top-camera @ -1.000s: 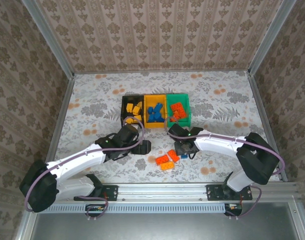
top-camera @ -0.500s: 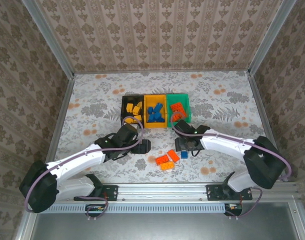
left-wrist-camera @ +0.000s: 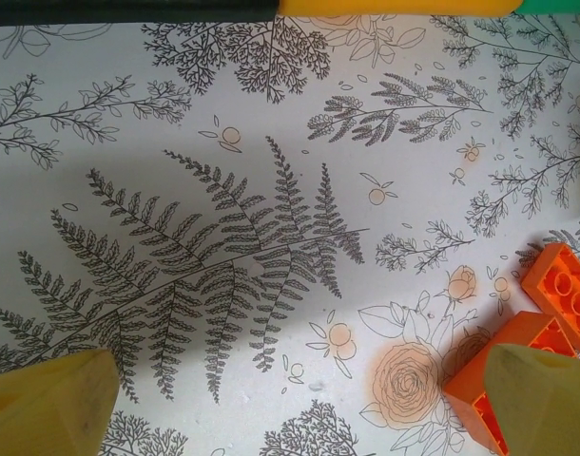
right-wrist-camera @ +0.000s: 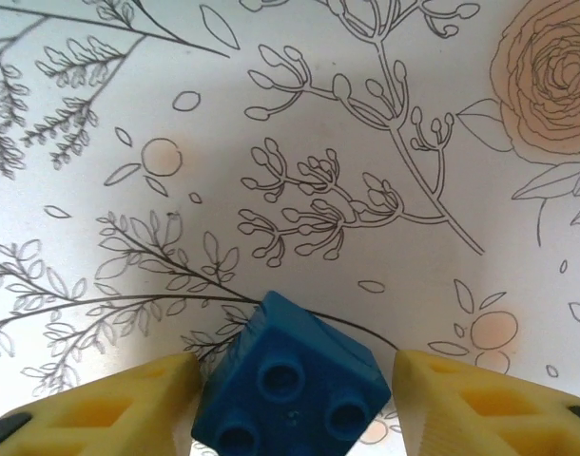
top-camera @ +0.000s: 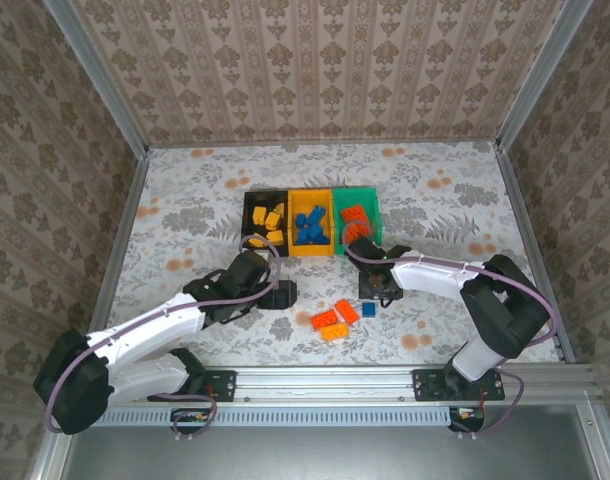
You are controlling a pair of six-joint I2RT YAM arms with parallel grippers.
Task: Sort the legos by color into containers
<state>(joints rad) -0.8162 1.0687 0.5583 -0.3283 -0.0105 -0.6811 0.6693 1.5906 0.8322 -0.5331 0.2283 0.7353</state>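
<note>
Found the left gripper (left-wrist-camera: pixel 299 399) spread wide over the flowered table (top-camera: pixel 185 225) near its front edge, just beside loose red-orange studded plastic bricks (top-camera: pixel 330 322). Saw the right gripper (right-wrist-camera: pixel 292 380) narrowed onto a small blue studded plastic brick (right-wrist-camera: pixel 295 399), still resting on the table, just short of the black plastic bin (top-camera: pixel 246 215), yellow-orange bin (top-camera: pixel 310 192) and green bin (top-camera: pixel 377 225) at mid-table.

Glossy smooth plastic blue brick (right-wrist-camera: pixel 295 385), between matt yellow plastic fingers (right-wrist-camera: pixel 109 404) of the right gripper (right-wrist-camera: pixel 298 375), matt printed table covering (right-wrist-camera: pixel 366 142) beneath
</note>
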